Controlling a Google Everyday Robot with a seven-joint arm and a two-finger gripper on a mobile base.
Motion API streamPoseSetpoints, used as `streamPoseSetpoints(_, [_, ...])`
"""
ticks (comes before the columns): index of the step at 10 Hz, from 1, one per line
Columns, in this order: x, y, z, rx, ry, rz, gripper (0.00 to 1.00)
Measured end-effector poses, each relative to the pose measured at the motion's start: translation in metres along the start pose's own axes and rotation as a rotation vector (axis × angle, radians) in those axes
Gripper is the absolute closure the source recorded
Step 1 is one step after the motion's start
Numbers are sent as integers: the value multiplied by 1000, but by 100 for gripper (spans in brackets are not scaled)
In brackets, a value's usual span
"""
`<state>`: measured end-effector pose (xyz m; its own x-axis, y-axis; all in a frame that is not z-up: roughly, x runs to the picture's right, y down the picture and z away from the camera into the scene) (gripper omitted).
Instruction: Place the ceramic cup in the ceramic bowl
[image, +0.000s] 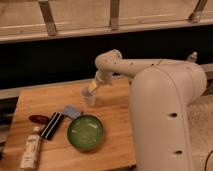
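Observation:
The ceramic cup (90, 98), small and pale, is toward the back edge of the wooden table (115, 107), behind the bowl. My gripper (93, 89) comes down from the upper right and sits right at the cup's rim, partly covering it. I cannot tell whether the cup rests on the table or hangs just above it. The ceramic bowl (85, 132), round and green with a glossy inside, stands empty near the table's front edge, a short way in front of the cup.
A blue-grey packet (72, 111) lies between cup and bowl. Left of the bowl lie a black bar (51, 125), a red object (38, 119) and a white bottle (31, 149). My white body (167, 120) fills the right side. A dark wall rises behind the table.

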<state>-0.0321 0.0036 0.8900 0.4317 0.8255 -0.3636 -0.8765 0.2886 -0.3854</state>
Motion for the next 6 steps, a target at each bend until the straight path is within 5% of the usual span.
streamPoseSetpoints(3, [-5, 35, 46, -87, 60, -39, 24])
streamPoseSetpoints(6, [-14, 68, 49, -145, 55, -130, 55])
